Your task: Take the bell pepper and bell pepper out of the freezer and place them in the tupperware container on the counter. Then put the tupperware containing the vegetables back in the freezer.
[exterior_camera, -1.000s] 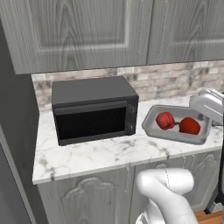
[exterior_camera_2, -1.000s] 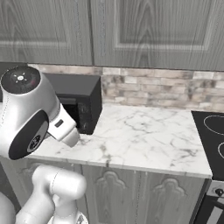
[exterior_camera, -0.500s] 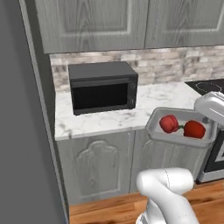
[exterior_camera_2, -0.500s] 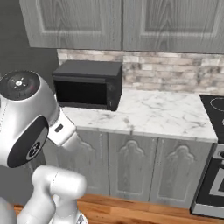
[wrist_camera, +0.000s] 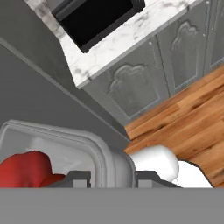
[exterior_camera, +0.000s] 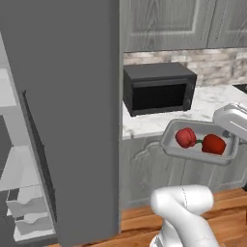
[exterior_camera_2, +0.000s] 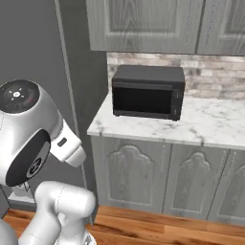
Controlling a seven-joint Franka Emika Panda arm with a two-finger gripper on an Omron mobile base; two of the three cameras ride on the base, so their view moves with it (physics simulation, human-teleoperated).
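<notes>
Kitchen: grey panelled cabinets (exterior_camera_2: 158,177) stand under a white marble counter (exterior_camera_2: 210,125), a brick backsplash (exterior_camera_2: 215,76) behind it, and a wood floor (exterior_camera_2: 158,229) runs along the bottom of the right base view.
Freezer: the dark grey freezer (exterior_camera: 72,106) takes up the left and centre of the left base view; a closed door faces the camera, and the pale inside of the open compartment with shelves and drawers shows at the far left edge.
Microwave: a black microwave (exterior_camera: 158,88) sits on the counter, right of the freezer door, in the upper middle of the frame.
Container: the grey tupperware container (exterior_camera: 200,142) is in the air at the middle right of the left base view, off the counter and in front of the cabinet doors. In the hand view its rounded rim fills the lower left.
Peppers: both lie inside the container, side by side and close together; one bell pepper (exterior_camera: 185,137) to the left, the other pepper (exterior_camera: 214,144) to the right. A red patch shows in the lower left of the hand view.
Gripper: the gripper (wrist_camera: 112,178) has its two dark tips at the bottom of the hand view, one on each side of the container's rim, clamped on it. In the left base view the white hand meets the container's right end.
Arm: the white arm rises from the lower right of the left base view and the lower left of the right base view.
</notes>
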